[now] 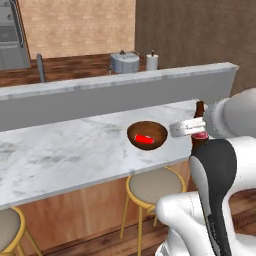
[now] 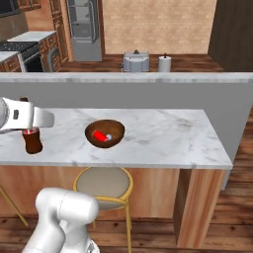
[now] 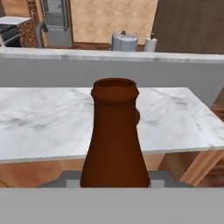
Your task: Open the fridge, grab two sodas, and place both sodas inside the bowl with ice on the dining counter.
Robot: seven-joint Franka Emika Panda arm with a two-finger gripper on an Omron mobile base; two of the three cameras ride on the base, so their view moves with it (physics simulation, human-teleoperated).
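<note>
Gripping bottle (image 3: 114, 140), gripper (image 2: 30, 129) beside bowl (image 2: 105, 133); can (image 2: 100, 135) seemingly inside.

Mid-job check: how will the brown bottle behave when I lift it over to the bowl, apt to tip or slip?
The bottle is tall and slim on a small base, so it probably tips easily if nudged. The gripper is shut around its upper part, so the heavier body may swing. Its smooth, tapered neck looks slippery. Laid in the bowl, it may roll against the can.

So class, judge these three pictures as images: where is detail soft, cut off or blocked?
Left base view: the robot's white arm blocks most of the bottle. Right base view: the can in the bowl is small and soft. Hand view: the bottle looms close, cut off below.
</note>
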